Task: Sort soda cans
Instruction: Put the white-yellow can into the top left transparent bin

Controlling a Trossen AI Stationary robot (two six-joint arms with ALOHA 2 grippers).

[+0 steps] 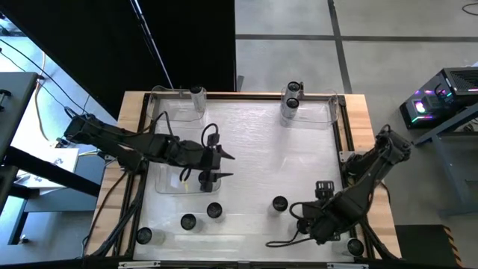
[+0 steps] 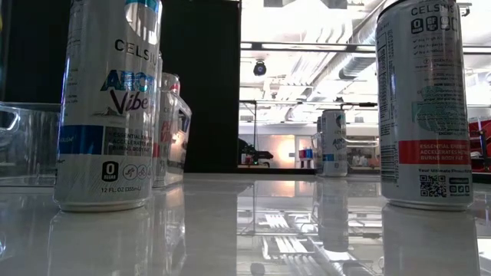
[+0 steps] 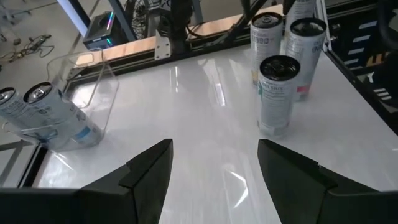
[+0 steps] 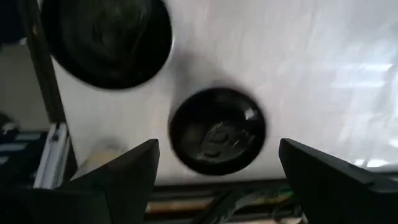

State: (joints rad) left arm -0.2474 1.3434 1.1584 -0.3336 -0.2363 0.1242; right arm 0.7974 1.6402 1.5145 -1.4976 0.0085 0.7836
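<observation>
Soda cans with dark tops stand about the white table. One soda can [image 1: 279, 203] stands near the middle, and three stand along the near left [image 1: 214, 211] [image 1: 188, 222] [image 1: 143, 236]. One can [image 1: 198, 93] is in the far left tray and two cans [image 1: 291, 97] in the far right tray. My left gripper [image 1: 228, 165] [image 3: 214, 146] hovers open at mid-left, pointing right across bare table. My right gripper [image 4: 219, 146] is open, pointing down over a can top [image 4: 217, 130] at the near right; the arm [image 1: 336, 217] hides it from above.
Clear trays [image 1: 168, 183] sit at the far left [image 1: 168, 104], far right [image 1: 328, 112] and under my left arm. A second can top [image 4: 106, 37] lies close beside the right gripper. Another can [image 1: 355, 245] stands at the near right corner. Wooden rails [image 1: 134, 119] frame the table.
</observation>
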